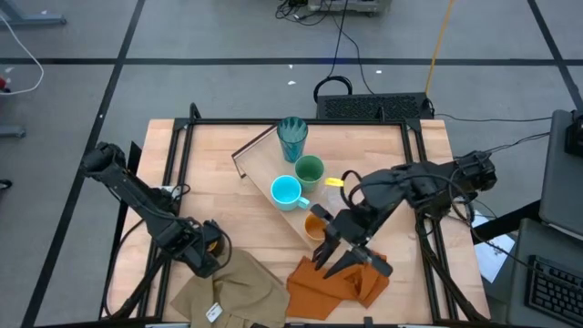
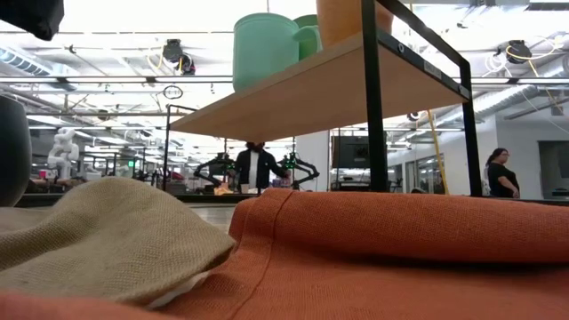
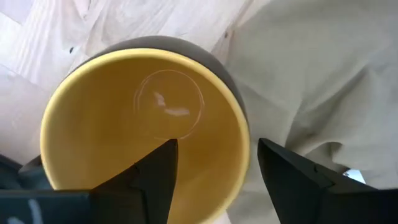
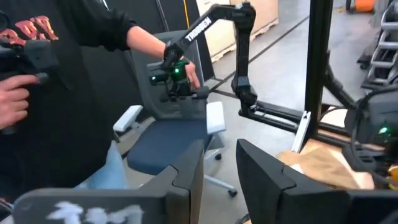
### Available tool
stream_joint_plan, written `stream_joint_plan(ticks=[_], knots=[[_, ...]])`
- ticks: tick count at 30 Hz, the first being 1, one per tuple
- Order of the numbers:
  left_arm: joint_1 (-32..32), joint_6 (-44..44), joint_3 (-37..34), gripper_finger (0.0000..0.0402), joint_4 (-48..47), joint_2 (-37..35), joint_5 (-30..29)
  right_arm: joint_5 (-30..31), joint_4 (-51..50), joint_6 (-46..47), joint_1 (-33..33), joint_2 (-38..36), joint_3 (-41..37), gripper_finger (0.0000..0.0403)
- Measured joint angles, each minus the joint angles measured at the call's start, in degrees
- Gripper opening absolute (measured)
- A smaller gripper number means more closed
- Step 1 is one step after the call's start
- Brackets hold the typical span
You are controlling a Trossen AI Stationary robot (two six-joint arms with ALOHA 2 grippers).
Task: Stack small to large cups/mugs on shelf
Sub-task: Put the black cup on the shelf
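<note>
The shelf lies slantwise on the table; it also shows in the low view. On it stand the ribbed teal cup, the green cup, the light-blue mug and the orange cup. The clear tumbler shows only faintly there. The dark mug with the yellow inside stands upright by the tan cloth. My left gripper is open above it, one finger inside the mug and one outside its wall. My right gripper is open and empty above the orange cloth.
The tan cloth lies right beside the dark mug, and the orange cloth lies to its right at the near edge. Black frame bars run along the table's sides. A person stands beyond the table.
</note>
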Motion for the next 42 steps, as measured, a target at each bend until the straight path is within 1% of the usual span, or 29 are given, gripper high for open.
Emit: stream_joint_plan(ticks=[6, 8, 9, 11, 16, 17, 21, 24, 29, 33, 39, 42], knots=[[0.17, -0.05, -0.95, 0.0222, 0.30, 0.00, 0.28, 0.27, 0.63, -0.30, -0.02, -1.22, 0.00, 0.0084], [0.17, -0.25, -0.95, 0.0211, 0.32, 0.00, 0.22, 0.29, 0.49, -0.22, -0.02, -1.15, 0.00, 0.0084], [0.17, -0.29, -0.95, 0.0198, 0.26, 0.00, 0.22, 0.29, 0.38, -0.19, -0.02, -1.08, 0.00, 0.0084], [0.15, -0.09, -0.95, 0.0161, 0.50, 0.00, 0.09, 0.34, 0.32, -0.18, -0.02, -1.02, -0.02, 0.0084], [0.17, 1.71, -0.95, 0.0031, 0.38, -0.02, -0.55, 0.34, 0.34, -0.23, -0.02, -1.11, -0.02, 0.0084], [0.24, 1.00, -0.95, 0.0019, 0.34, 0.02, -0.12, 0.34, 0.33, -0.27, -0.02, -1.11, -0.02, 0.0084], [0.15, 0.21, -1.04, 0.0020, -0.17, 0.02, -1.50, 0.34, 0.32, -0.29, -0.02, -1.09, -0.02, 0.0084], [0.20, 0.19, -1.02, 0.0012, 0.35, -0.07, -1.44, 0.36, 0.02, -0.32, -0.02, -1.09, -0.02, 0.0084], [0.28, -0.65, -0.91, 0.0017, 0.56, -0.66, 0.56, 0.36, -0.17, -0.34, -0.02, -1.09, -0.02, 0.0084], [0.50, -1.98, -0.20, 0.0016, 1.38, -2.02, 0.25, 0.36, -0.37, -0.36, -0.02, -1.09, -0.02, 0.0084], [1.95, -1.92, 2.65, 0.0013, 2.20, -4.78, -0.57, 0.36, -0.60, -0.73, -0.02, -1.09, -0.02, 0.0084], [3.46, -1.51, 5.02, 0.0022, 1.96, -5.91, -0.62, 0.34, -0.60, -1.07, -0.02, -1.09, -0.02, 0.0084]])
